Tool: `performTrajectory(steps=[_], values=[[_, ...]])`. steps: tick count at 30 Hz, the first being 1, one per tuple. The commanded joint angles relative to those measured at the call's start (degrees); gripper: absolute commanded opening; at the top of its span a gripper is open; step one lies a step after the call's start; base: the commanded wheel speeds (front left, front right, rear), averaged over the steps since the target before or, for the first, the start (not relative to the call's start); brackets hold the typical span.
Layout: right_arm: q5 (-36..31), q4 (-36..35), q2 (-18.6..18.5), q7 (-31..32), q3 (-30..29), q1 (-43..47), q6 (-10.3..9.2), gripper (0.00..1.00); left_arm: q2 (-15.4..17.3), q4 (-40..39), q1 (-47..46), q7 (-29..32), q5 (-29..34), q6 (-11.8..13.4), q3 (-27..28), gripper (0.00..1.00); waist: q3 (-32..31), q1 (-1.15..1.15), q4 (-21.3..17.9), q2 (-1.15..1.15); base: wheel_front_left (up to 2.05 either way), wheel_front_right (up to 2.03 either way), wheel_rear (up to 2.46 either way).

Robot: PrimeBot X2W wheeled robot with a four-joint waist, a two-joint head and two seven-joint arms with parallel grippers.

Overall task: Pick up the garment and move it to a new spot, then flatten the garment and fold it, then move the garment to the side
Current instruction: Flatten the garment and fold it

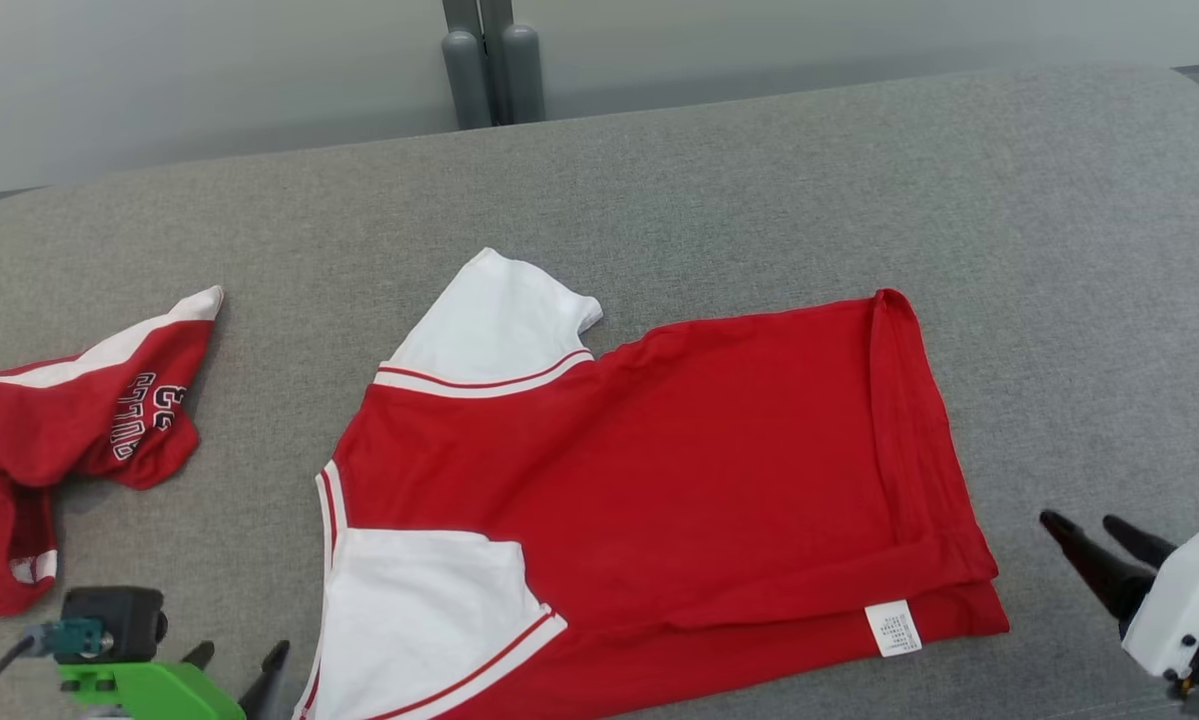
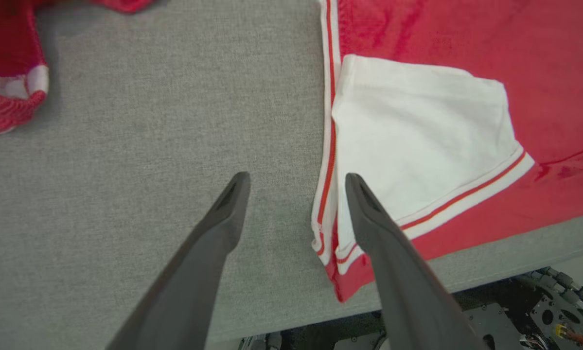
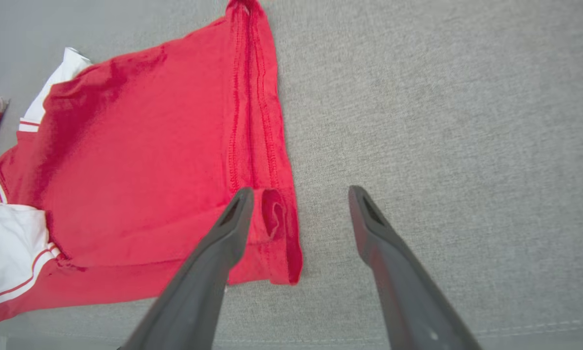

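1. Near edge, left: the left gripper (image 1: 239, 655), two long dark fingers beside a green plastic bracket (image 1: 149, 692). Jaws spread wide, nothing between them. In the left wrist view one finger hangs over bare tabletop and the other over the shirt's near white sleeve.

2. Near edge, right: the right gripper (image 1: 1081, 520), same build. Jaws spread, empty. In the right wrist view one finger hangs over the rolled hem corner and the other over bare tabletop.

3. Centre: the red short-sleeved shirt with white sleeves and striped trim (image 1: 659, 470), which is the task garment. It lies flat between the grippers, collar end towards the left one. The near long side is folded over the body and sits close to the table's front edge. The far sleeve is still unfolded. A small white care label (image 1: 892, 628) sits at the near hem corner.

4. Left of centre, apart from the shirt: a crumpled red garment with white stripe and lettering (image 1: 59, 430).

5. Beneath everything: the grey woven-fabric tabletop (image 1: 759, 180).

6. Far: a pair of grey upright posts (image 1: 494, 70).

Hazards, as judged:
- A pinch at the rolled hem may catch only the top layer and pull the fold open.
- Uneven lifting by the two arms could skew the layers.
- The near edge could slide off the front of the table.
- A move to the left risks dragging the shirt into the crumpled garment.
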Motion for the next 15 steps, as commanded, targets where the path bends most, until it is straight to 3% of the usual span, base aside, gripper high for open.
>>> performTrajectory(steps=[1,8,15], values=[[-0.67,-0.75,-0.18,-1.85,-0.86,-1.69,0.03,1.00,1.06,-0.50,-1.78,-0.37,0.96,-0.53,0.73,1.00,0.17,0.00,-0.09,0.00,0.00,0.00,0.00],[-4.30,1.52,0.62,-12.94,1.11,-9.62,0.03,1.00,2.11,-0.54,-10.86,0.16,4.59,-4.74,2.63,1.00,1.63,0.00,-0.38,0.00,0.00,0.00,0.00],[-6.51,10.71,1.28,-19.57,7.83,-20.08,0.03,1.00,-3.43,8.99,-25.52,6.31,6.48,-14.43,0.25,1.00,4.37,0.00,-1.13,0.00,0.00,0.00,0.00]])
